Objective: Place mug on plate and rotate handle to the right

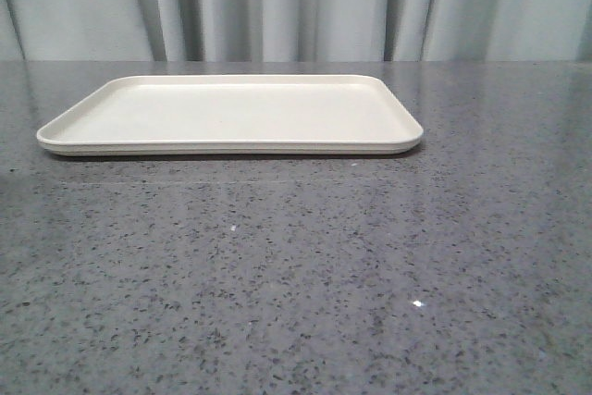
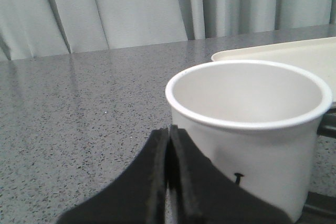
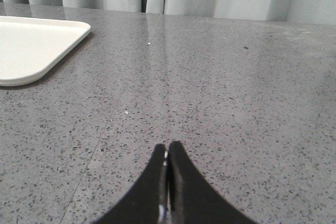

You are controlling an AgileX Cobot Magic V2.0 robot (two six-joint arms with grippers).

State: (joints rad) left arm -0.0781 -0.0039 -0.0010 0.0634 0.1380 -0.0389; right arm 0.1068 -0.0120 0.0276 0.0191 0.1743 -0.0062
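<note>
- From the front we see only the plate [image 1: 229, 116], lying flat toward the counter's [image 1: 296, 275] far edge, a little left of centre; neither arm nor the mug shows there.
- The curtain [image 1: 296, 2] hangs behind the far edge.
- Only the left wrist view gives us the mug [image 2: 249, 135]: it stands upright on the counter, mouth open and nothing inside, with a small black mark of its print low on the near wall.
- A dark piece at the mug's side may be the handle [image 2: 326, 124]; we cannot tell for sure.
- The left gripper [image 2: 169, 145] has its jaws pressed together, pinching nothing. The mug stands just beside them and apart from them, and a corner of the plate shows behind the mug.
- The right gripper [image 3: 167, 163] also has its jaws pressed together over bare counter, with a plate corner well apart from them.
- The mug is off the plate.
</note>
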